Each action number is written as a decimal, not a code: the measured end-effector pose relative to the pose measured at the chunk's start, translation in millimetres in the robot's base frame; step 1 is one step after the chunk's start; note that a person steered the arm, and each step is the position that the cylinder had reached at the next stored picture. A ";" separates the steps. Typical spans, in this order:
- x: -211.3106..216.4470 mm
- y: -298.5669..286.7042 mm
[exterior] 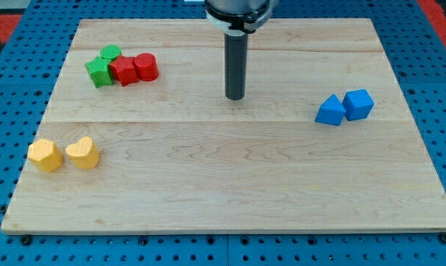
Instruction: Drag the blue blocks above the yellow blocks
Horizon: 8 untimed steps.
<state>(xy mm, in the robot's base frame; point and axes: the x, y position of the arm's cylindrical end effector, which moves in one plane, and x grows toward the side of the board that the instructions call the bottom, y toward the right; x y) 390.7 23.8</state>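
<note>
Board (230,199): pale wooden table top on a blue perforated base; its near part, at the view's bottom, carries no blocks.
Yellow hexagonal block (44,156): near the view's left edge, low on the board.
Yellow heart-shaped block (83,153): just beside the hexagonal one, on its right, a narrow gap between them.
Blue triangular block (330,111): on the view's right, mid-depth, touching its partner.
Blue cube (358,104): just right of the triangular one and a little farther back.
My tip (235,97): rests on the board near the centre, well apart from every block; the blue pair lies to its right, the yellow pair far to its lower left.
Pincer state: none fitted; the rod is plain and has hold of nothing.
Red blocks (134,69): two, touching, far left of the board.
Green blocks (103,68): two, pressed against the red ones on their left.
Progress: judged barely begun; both blue blocks sit across the board from the yellows.
Remaining: both blues need pushing leftwards to the bare patch between the yellows and the red-green cluster.
</note>
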 end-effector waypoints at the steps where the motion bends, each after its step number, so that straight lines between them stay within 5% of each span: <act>1: 0.0 8.1; 7: -9.0 15.7; 8: -17.6 58.3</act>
<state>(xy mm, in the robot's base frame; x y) 373.1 82.0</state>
